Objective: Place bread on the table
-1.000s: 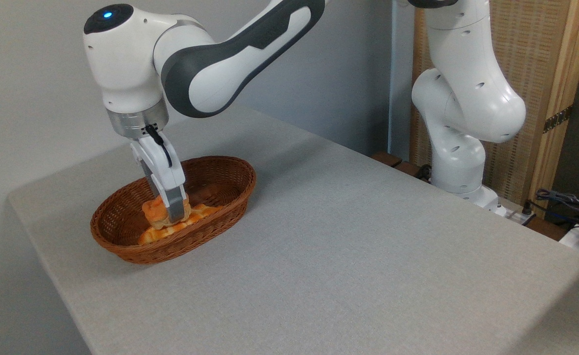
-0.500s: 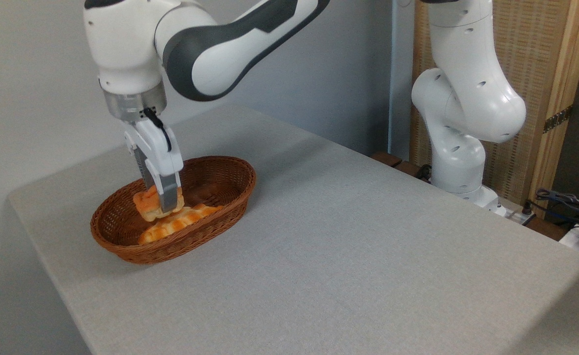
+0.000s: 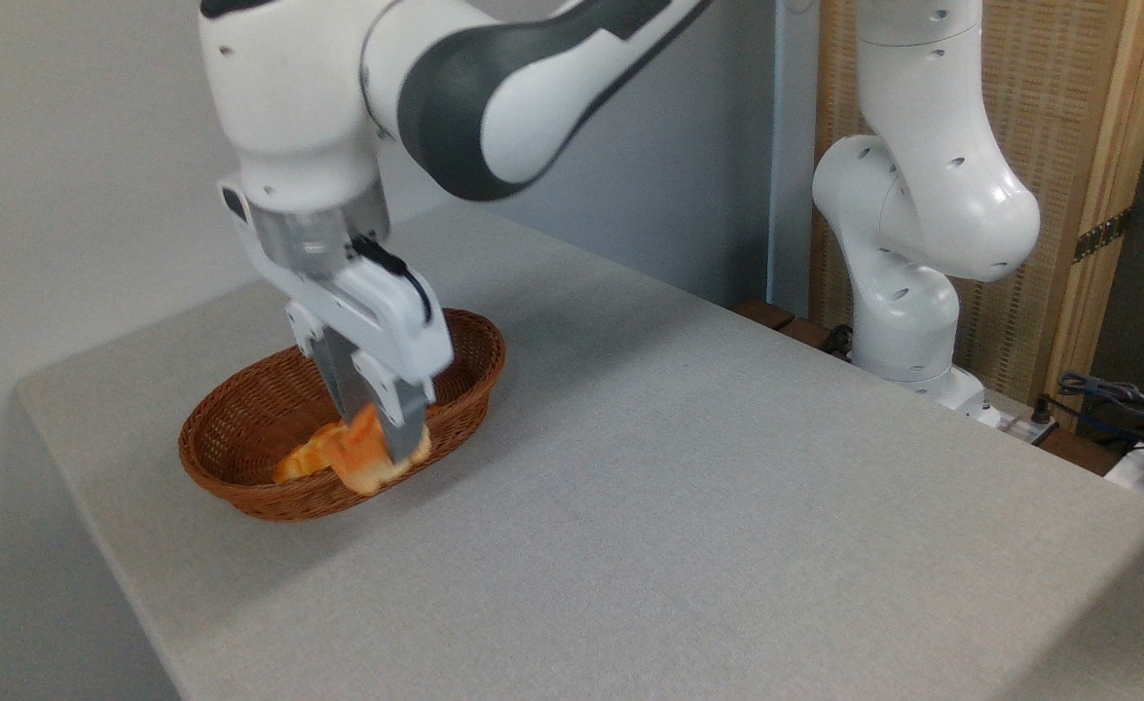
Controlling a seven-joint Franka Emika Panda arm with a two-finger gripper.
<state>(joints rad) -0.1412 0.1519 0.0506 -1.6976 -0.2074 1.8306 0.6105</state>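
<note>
Wicker basket (image 3: 240,443) is sitting at the left of the grey desk (image 3: 688,487). I'm seeing a flat orange croissant-like piece (image 3: 301,462) lying inside it. Just right of that, my gripper (image 3: 382,450) is hanging over the basket's near rim, fingers (image 3: 404,438) clamping the bread roll (image 3: 365,460), which is hanging clear of the basket floor, a bit blurred. Arm base (image 3: 907,321) is standing at the desk's far right edge.

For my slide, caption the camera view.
Panda gripper carries a bread roll over the wicker basket rim toward the grey table.
</note>
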